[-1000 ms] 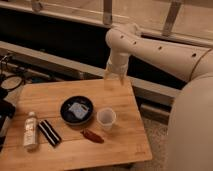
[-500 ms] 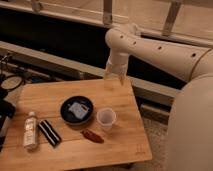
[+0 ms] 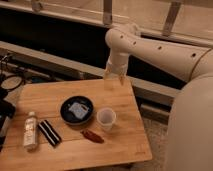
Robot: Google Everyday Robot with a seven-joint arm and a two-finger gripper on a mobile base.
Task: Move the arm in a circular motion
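Observation:
The thick cream-white arm (image 3: pixel 160 50) with small dark holes reaches in from the right, bends at a rounded elbow (image 3: pixel 117 37) and points down. Its small gripper (image 3: pixel 114 76) hangs above the far right edge of the wooden table (image 3: pixel 125 145), holding nothing that I can see.
On the table: a dark bowl (image 3: pixel 77 110) holding a pale blue item, a clear plastic cup (image 3: pixel 106 118), a reddish-brown object (image 3: pixel 92 135), a black-and-white striped packet (image 3: pixel 49 132), a small bottle (image 3: pixel 30 130). Dark equipment (image 3: pixel 7 85) stands at left. A ledge and railing run behind.

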